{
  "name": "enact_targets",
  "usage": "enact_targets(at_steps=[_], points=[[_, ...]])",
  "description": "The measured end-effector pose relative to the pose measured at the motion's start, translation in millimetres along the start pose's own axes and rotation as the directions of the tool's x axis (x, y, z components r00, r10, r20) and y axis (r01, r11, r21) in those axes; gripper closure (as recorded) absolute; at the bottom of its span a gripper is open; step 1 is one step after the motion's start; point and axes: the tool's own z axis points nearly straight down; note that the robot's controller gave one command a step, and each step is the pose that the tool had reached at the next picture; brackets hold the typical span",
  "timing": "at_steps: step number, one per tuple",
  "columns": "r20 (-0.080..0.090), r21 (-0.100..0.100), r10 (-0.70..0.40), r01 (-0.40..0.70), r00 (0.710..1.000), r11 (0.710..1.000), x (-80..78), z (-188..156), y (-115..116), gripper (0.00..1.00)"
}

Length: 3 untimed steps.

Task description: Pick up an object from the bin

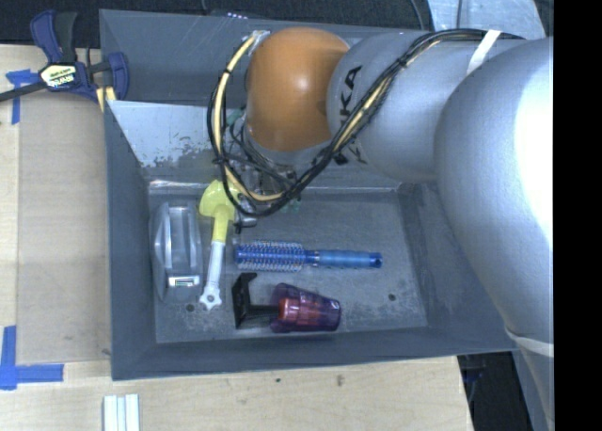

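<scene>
Camera view puts the pincer low over the yellow-headed, white-handled plastic tool lying left of centre in the grey metal bin; spread or pressed together I cannot tell, and it should likely straddle the thin handle, clear of the blue bristled hairbrush.

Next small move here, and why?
Probably a short descent: the hand hangs right at the yellow head of the white-handled tool, left of centre. The blue hairbrush lies just clear in front, so going straight down looks safest.
</scene>
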Motion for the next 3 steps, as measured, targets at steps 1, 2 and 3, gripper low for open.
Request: enact_targets(at_steps=[1,2,3], points=[[0.000,0.000,-0.171,0.171,0.985,0.985,-2.3,41.3,-27.9,0.00],[-0.002,0.002,-0.248,0.248,0.969,0.969,4.2,61.4,-34.4,0.00],[0.009,0.002,-0.650,0.650,0.760,0.760,9.3,49.4,0.2,1.00]])
